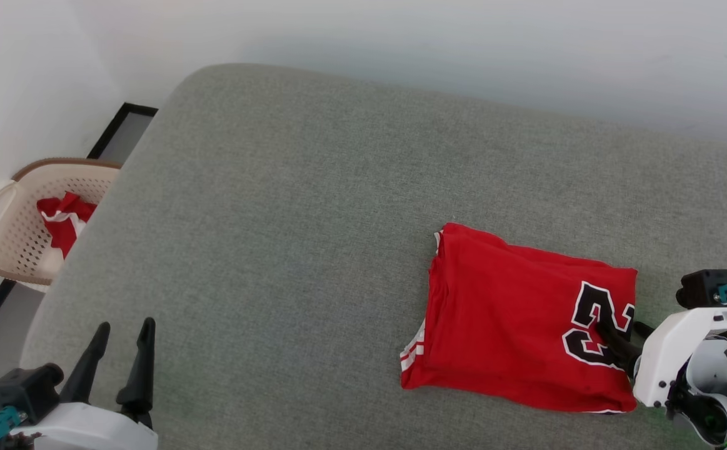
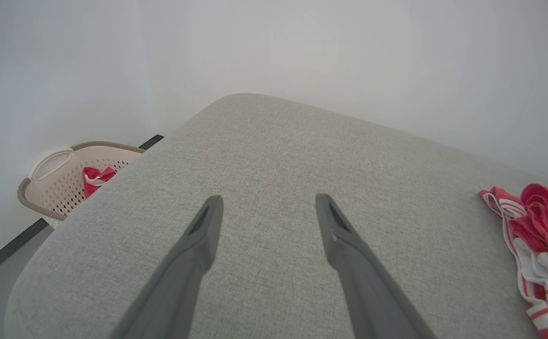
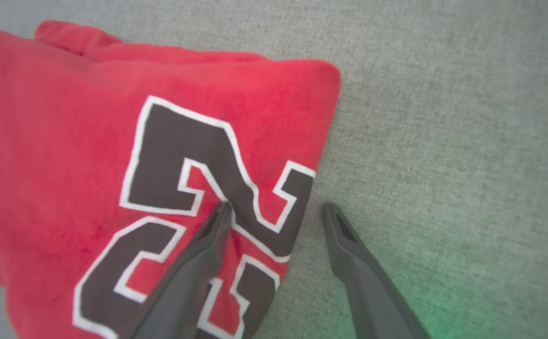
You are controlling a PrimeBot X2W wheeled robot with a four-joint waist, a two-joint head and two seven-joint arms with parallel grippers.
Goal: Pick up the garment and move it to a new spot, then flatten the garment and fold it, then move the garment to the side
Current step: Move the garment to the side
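- We find the garment (image 1: 513, 319) folded into a red rectangle on the right part of the grey cushion (image 1: 288, 219), number uppermost (partly visible).
- Right gripper (image 3: 277, 206): fingers spread, straddling the garment's edge, one over the number, one over bare cushion; nothing pinched.
- Left gripper (image 1: 126, 323): fingers spread, holding nothing, well apart from the garment.
- Basket (image 1: 0, 231) beside the cushion holds red cloth (image 1: 63, 219).
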